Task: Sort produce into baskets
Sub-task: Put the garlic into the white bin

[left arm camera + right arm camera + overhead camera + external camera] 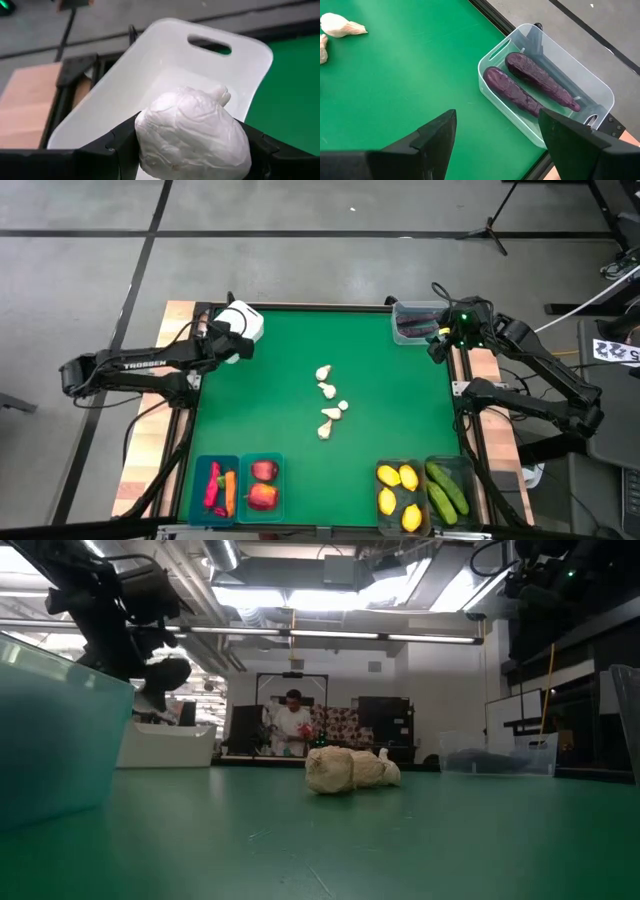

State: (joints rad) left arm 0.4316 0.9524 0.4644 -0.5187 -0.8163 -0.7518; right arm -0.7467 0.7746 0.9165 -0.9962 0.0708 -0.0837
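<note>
My left claw (187,150) is clamped on a garlic bulb (192,131): white, papery, ridged into lobes, with a short nub at its crown. The bulb sits squarely between my two dark fingers (117,150), one pressed against each flank. I hold it directly above the white box (165,65), a smooth, opaque plastic bin with rounded corners and a slot handle cut in its end wall. In the high view that box (243,320) stands at the far left corner of the bench (290,380), which carries a flat green mat.

My right claw (497,135) hangs spread, gripping nothing, at the far right corner just beside the clear tub (600,87). The tub is thin, transparent plastic, rectangular with rounded corners. Two eggplants (512,90) lie in it side by side, long, dark purple, with a dull wrinkled skin.

Five loose garlic bulbs (331,402) lie in a ragged line at mid-bench, well apart from both claws; in the low view they (350,770) read as lumpy, off-white and matte.

Along the near edge:
- Teal bin (200,480): red peppers (213,485) and a carrot (230,492).
- Teal bin beside it: two glossy red apples (263,485).
- Dark-tinted bin (381,468): four lemons (398,490).
- Last bin: two cucumbers (446,490).
</note>
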